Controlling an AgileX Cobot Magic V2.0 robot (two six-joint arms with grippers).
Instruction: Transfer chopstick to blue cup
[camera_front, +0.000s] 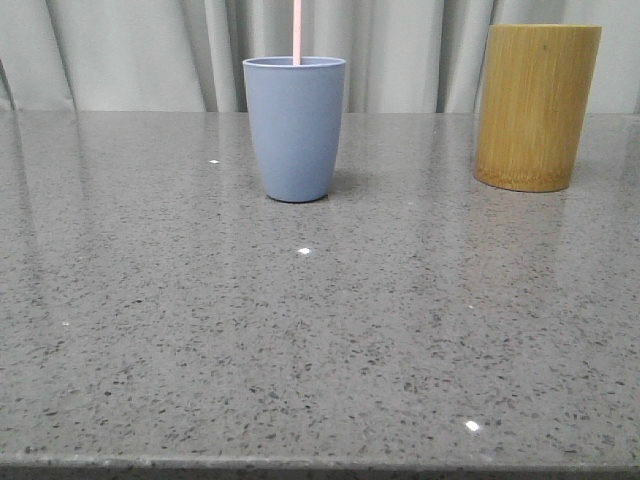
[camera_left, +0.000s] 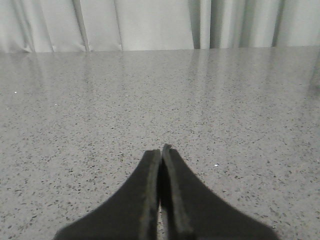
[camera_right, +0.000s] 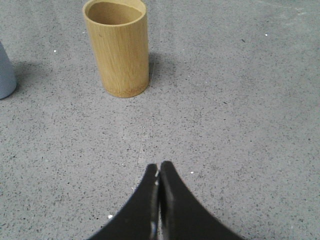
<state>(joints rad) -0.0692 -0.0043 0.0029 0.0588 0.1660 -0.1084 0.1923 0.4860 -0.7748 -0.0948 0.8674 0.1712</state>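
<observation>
The blue cup (camera_front: 294, 128) stands upright at the back middle of the grey table. A pale pink chopstick (camera_front: 297, 32) rises out of its mouth and runs past the top of the front view. A sliver of the cup shows in the right wrist view (camera_right: 6, 72). My left gripper (camera_left: 161, 150) is shut and empty over bare table. My right gripper (camera_right: 159, 166) is shut and empty, short of the bamboo cylinder (camera_right: 117, 47). Neither gripper shows in the front view.
The taller yellow-brown bamboo cylinder (camera_front: 536, 106) stands at the back right, its inside looks empty in the right wrist view. Pale curtains hang behind the speckled grey table (camera_front: 300, 350), whose front edge runs along the bottom of the front view.
</observation>
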